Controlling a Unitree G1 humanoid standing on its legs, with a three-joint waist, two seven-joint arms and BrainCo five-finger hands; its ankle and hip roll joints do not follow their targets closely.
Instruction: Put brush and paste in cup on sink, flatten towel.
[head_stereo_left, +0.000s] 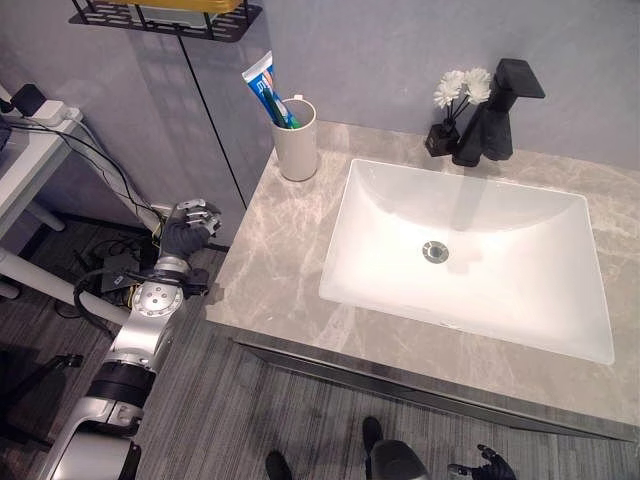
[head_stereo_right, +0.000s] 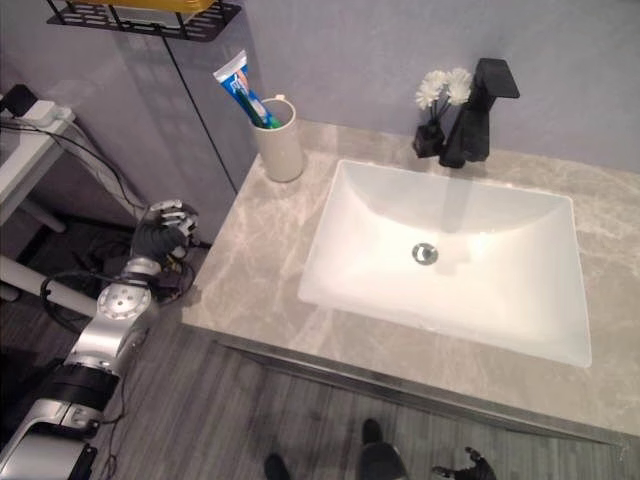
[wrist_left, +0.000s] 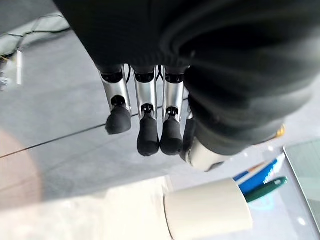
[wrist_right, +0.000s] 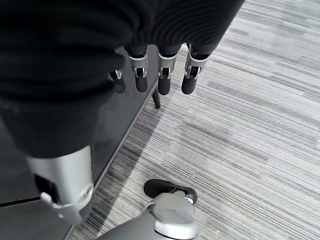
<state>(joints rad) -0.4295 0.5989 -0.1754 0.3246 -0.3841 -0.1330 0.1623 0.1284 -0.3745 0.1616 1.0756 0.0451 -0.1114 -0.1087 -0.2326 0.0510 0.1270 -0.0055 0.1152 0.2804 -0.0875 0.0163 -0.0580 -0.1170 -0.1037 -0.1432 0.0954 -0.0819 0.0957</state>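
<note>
While the cup (head_stereo_left: 297, 139) stands on the marble surface (head_stereo_left: 270, 270) just beside the sink's (head_stereo_left: 470, 255) far left corner, the toothpaste tube (head_stereo_left: 264, 85) and toothbrush (head_stereo_left: 291, 118) stick up out of it. The left hand (head_stereo_left: 185, 229) hangs off the surface's edge, well apart from the cup, fingers (wrist_left: 148, 135) curled nearly closed and holding nothing. The right hand (wrist_right: 150, 75) hangs over the grey floor (wrist_right: 250, 130), its fingers (wrist_right: 165, 82) open and empty.
</note>
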